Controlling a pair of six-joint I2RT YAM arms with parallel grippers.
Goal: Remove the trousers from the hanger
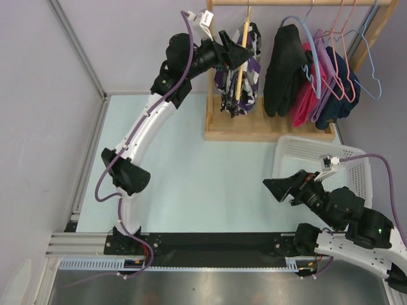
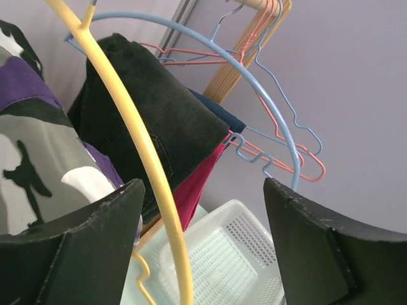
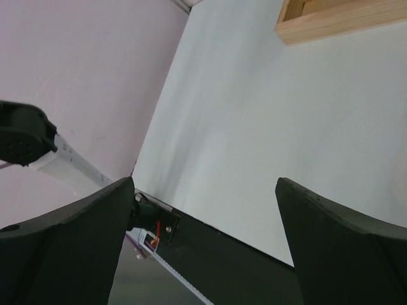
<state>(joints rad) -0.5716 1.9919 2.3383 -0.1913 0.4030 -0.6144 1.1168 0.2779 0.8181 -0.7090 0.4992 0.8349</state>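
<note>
Purple camouflage trousers [image 1: 236, 86] hang on a yellow hanger [image 1: 242, 63] at the left end of the wooden rack. My left gripper [image 1: 245, 56] is raised to that hanger and is open. In the left wrist view the yellow hanger [image 2: 137, 140] runs between the jaws of the left gripper [image 2: 203, 187], close to the left finger and not clamped. The camouflage trousers [image 2: 38, 146] lie just left of it. My right gripper [image 1: 275, 186] hovers well above the table beside the basket. In its wrist view the right gripper [image 3: 203, 187] is open and holds nothing.
Black [image 1: 286, 63], pink and navy garments hang further right on blue and pink wire hangers [image 2: 280, 121]. A white plastic basket [image 1: 318, 151] sits at the right, in front of the rack's wooden base [image 1: 267, 130]. A metal frame post [image 1: 76, 47] borders the table on the left.
</note>
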